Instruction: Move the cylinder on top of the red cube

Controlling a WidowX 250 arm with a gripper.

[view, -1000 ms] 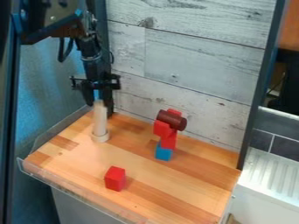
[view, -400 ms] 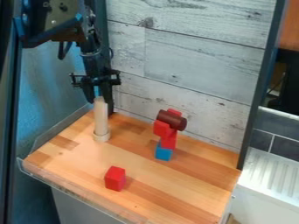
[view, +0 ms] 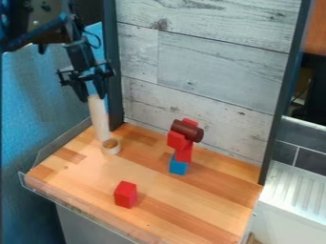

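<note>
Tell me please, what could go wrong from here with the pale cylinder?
The tool holds the pale cylinder near its upper end, and it leans, so it might slip or twist.

Its lower end is close to the small round cup and could knock it.

The lone red cube has a small top, so the tall cylinder may topple there.

Bright red is worn by the lone cube (view: 125, 194), matched by the stacked blocks (view: 183, 153); blue is brought in by the bottom block (view: 178, 166), deep maroon by the short cylinder (view: 187, 131). Cream is shown by the long cylinder (view: 99, 119), black by the gripper (view: 93, 98). The tabletop (view: 166, 190) is striped in honey and brown, and the whitish plank wall (view: 216, 76) is streaked with grey grain!
</note>
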